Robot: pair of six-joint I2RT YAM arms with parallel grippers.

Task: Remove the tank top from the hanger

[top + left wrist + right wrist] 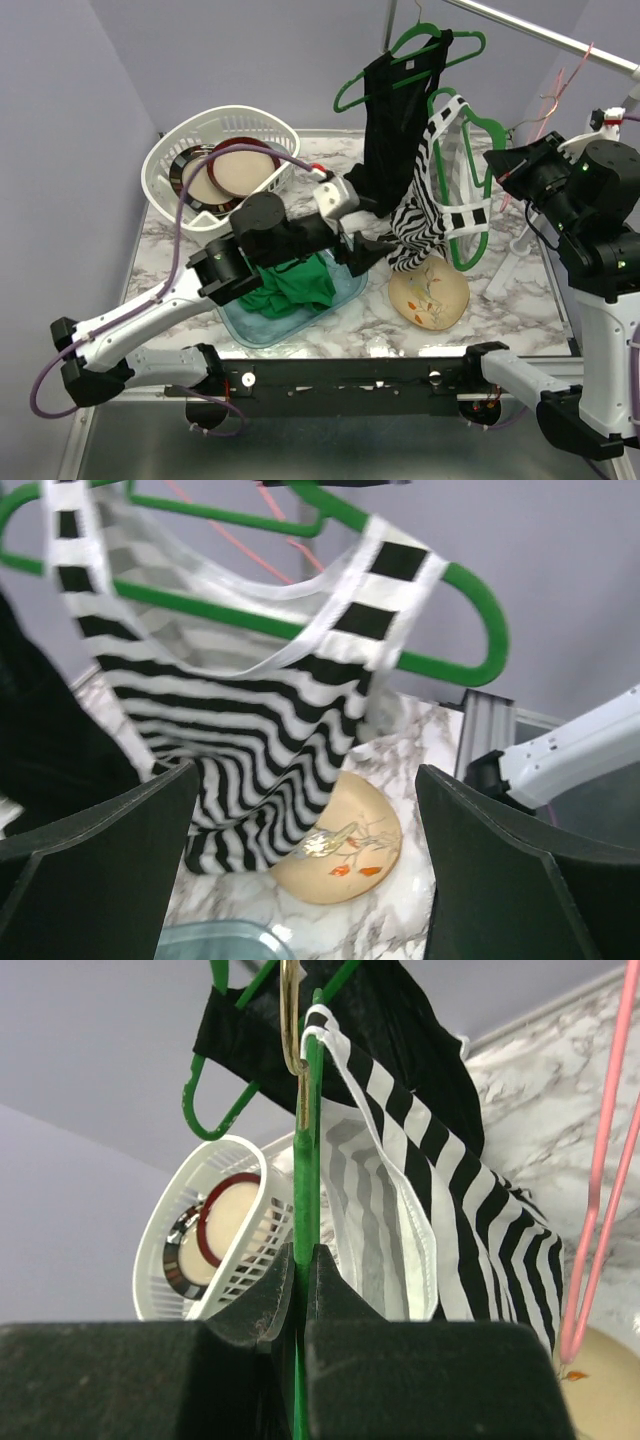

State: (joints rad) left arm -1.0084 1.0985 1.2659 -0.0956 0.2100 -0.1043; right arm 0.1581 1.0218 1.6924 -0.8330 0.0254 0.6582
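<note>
A black-and-white striped tank top point(425, 200) hangs on a green hanger point(478, 122) held up by my right gripper, its hem trailing down to the table. My right gripper point(493, 165) is shut on the hanger's green bar point(305, 1160), with the striped top point(440, 1190) just beyond its jaws point(303, 1260). My left gripper point(365, 250) stands wide open beside the lower part of the top. In the left wrist view the striped fabric point(230, 740) and the hanger point(480, 610) lie ahead of that gripper point(305, 880), with nothing between its fingers.
A black garment point(390, 110) hangs on a second green hanger next to the striped one. A beige plate point(430, 290) lies under the top's hem. A teal tray point(345, 292) holds green cloth, and a white basket point(160, 165) holds dishes. A pink hanger point(600, 1190) hangs at right.
</note>
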